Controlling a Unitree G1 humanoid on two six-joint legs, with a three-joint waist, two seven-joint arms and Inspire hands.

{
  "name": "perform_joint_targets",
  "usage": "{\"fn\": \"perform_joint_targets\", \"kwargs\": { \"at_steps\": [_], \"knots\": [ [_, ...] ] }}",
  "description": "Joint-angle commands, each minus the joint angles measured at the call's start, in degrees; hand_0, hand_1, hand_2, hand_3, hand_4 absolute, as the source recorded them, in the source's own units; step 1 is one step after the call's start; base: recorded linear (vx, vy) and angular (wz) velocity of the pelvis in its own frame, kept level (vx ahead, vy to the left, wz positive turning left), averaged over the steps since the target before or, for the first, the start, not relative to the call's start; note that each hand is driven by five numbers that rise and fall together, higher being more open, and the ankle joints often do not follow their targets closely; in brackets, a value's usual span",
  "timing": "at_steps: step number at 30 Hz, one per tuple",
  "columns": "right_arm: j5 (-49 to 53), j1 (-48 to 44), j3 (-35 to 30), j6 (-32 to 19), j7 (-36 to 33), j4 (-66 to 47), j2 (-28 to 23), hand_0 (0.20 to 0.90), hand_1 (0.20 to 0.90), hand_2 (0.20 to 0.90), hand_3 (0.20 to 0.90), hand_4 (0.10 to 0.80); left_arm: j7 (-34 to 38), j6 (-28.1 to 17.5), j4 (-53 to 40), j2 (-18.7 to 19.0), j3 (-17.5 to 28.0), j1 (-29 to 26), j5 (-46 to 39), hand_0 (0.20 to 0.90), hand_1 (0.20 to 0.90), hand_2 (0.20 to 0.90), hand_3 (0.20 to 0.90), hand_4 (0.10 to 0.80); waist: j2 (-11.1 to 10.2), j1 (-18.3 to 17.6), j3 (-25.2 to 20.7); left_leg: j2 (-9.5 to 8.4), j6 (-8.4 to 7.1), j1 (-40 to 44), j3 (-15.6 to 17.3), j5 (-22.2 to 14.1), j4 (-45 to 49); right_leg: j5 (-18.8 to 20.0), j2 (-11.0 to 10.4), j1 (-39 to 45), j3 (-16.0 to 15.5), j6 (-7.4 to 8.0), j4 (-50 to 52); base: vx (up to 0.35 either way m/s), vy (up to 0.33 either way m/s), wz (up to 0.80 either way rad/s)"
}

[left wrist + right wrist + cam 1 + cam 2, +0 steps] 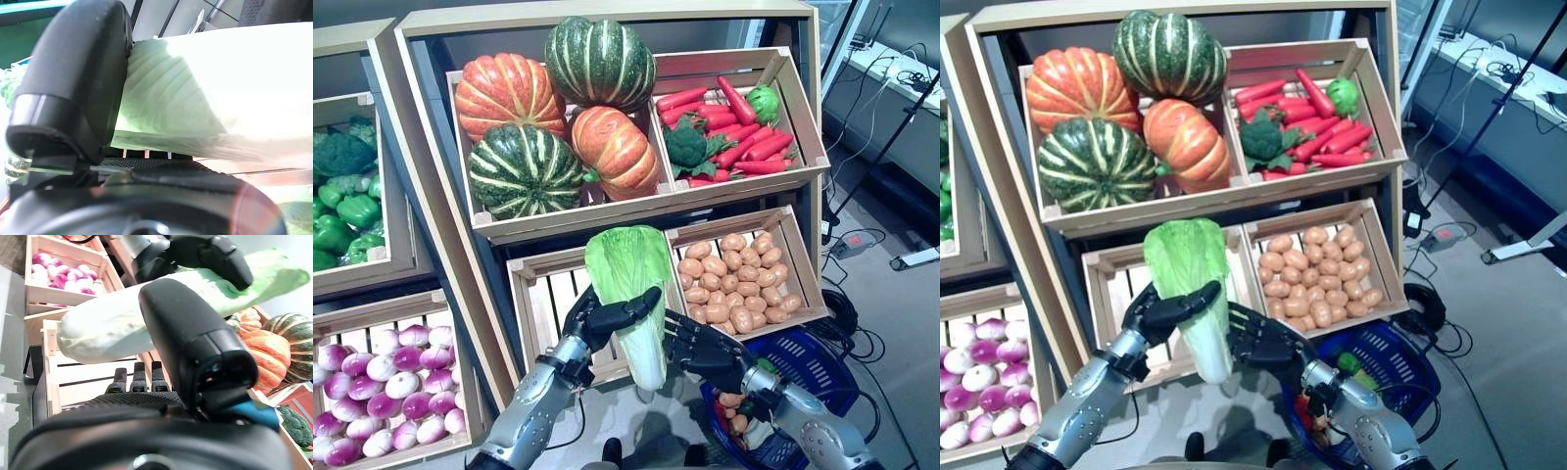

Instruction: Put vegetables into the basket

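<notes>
My left hand point(607, 318) is shut on a Chinese cabbage point(631, 274) with pale green leaves and a white stem. It holds the cabbage upright in front of the stand's lower middle crate point(543, 304). The left wrist view shows the thumb point(78, 83) pressed on the cabbage point(195, 112). My right hand point(710, 352) is open right beside the white stem, its fingers point(139, 377) reaching toward the cabbage point(107, 328). The blue basket point(818, 357) stands on the floor at the lower right, just behind the right hand. Small orange vegetables point(734, 403) and a green one point(1351, 362) lie in it.
A wooden stand with slanted crates point(636, 206) fills the view ahead and to the left. A crate of small brown round vegetables point(734, 274) is just above the basket. Cables and a power strip point(915, 259) lie on the floor at the right.
</notes>
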Motion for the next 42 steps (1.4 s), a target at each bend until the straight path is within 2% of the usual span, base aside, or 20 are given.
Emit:
{"fn": "perform_joint_targets", "kwargs": {
  "at_steps": [1, 7, 14, 22, 24, 30, 42],
  "knots": [
    [5.58, -2.84, -2.39, -6.17, 1.04, -8.32, 0.34, 0.900, 0.900, 0.900, 0.900, 0.800, -4.02, -3.72, -8.30, -0.96, 2.65, -4.25, -2.69, 0.300, 0.300, 0.300, 0.300, 0.400, -2.04, -0.20, -4.08, -0.07, -0.88, 2.19, 0.61, -5.51, 0.49, -0.12, -4.07, 2.29, 0.34, 2.98, 0.07, -0.009, 0.006, -0.04],
    [6.47, -1.19, -6.58, -8.56, -1.19, -9.56, -0.24, 0.900, 0.900, 0.900, 0.900, 0.800, -4.15, -3.33, -8.64, -0.51, 4.23, -3.81, -2.08, 0.300, 0.300, 0.300, 0.300, 0.400, -1.99, -0.91, -4.07, 0.06, -0.77, 2.01, 1.01, -5.40, 0.49, 0.04, -4.04, 1.86, 0.75, 3.15, 0.07, -0.014, 0.001, -0.08],
    [7.32, -1.10, -8.97, -8.24, -0.24, -9.94, 0.17, 0.900, 0.900, 0.900, 0.900, 0.800, -3.61, -2.23, -8.63, -0.77, 5.41, -4.74, -1.78, 0.300, 0.300, 0.300, 0.300, 0.400, -1.99, -1.35, -4.08, 0.18, -0.67, 1.76, 1.28, -5.40, 0.49, 0.11, -4.01, 1.42, 1.09, 3.16, 0.07, -0.002, 0.000, -0.01],
    [8.22, -1.97, -6.60, -1.36, 6.36, -10.65, -0.96, 0.900, 0.900, 0.900, 0.900, 0.800, -4.46, -1.98, -8.13, -0.72, 4.43, -6.07, -1.47, 0.300, 0.300, 0.300, 0.300, 0.400, -2.09, -1.14, -4.08, 0.16, -0.76, 1.46, 1.08, -5.43, 0.49, -0.01, -4.13, 1.25, 1.00, 3.21, 0.07, -0.006, 0.001, -0.01],
    [9.34, -2.45, -4.80, 2.56, 8.29, -10.65, -1.76, 0.900, 0.900, 0.900, 0.900, 0.800, -6.70, -2.17, -8.47, -0.23, 3.41, -6.78, -1.53, 0.300, 0.300, 0.300, 0.300, 0.400, -2.23, -0.94, -4.18, 0.15, -0.83, 1.36, 0.93, -5.42, 0.49, -0.05, -4.10, 1.23, 1.01, 3.21, 0.07, 0.000, 0.000, 0.00],
    [6.32, -2.72, 0.19, 7.82, 9.87, -10.89, -2.97, 0.900, 0.900, 0.900, 0.900, 0.800, -9.62, -3.84, -10.95, 0.51, 0.85, -7.70, -2.25, 0.300, 0.300, 0.300, 0.300, 0.400, -2.16, -0.62, -4.42, 0.24, -0.87, 1.18, 0.49, -5.23, 0.49, -0.13, -4.06, 1.17, 1.02, 3.20, 0.07, 0.000, 0.000, 0.00],
    [4.72, -4.15, 5.78, 12.52, 10.54, -10.41, -3.39, 0.900, 0.900, 0.900, 0.900, 0.800, -15.73, -2.69, -13.92, 1.16, -3.58, -9.74, -6.28, 0.300, 0.300, 0.300, 0.300, 0.400, -2.16, -0.44, -5.21, 0.05, -0.77, 1.04, 0.04, -4.99, 0.49, 0.07, -4.07, 1.16, 1.58, 3.35, 0.07, 0.000, 0.000, 0.00]
  ]
}}
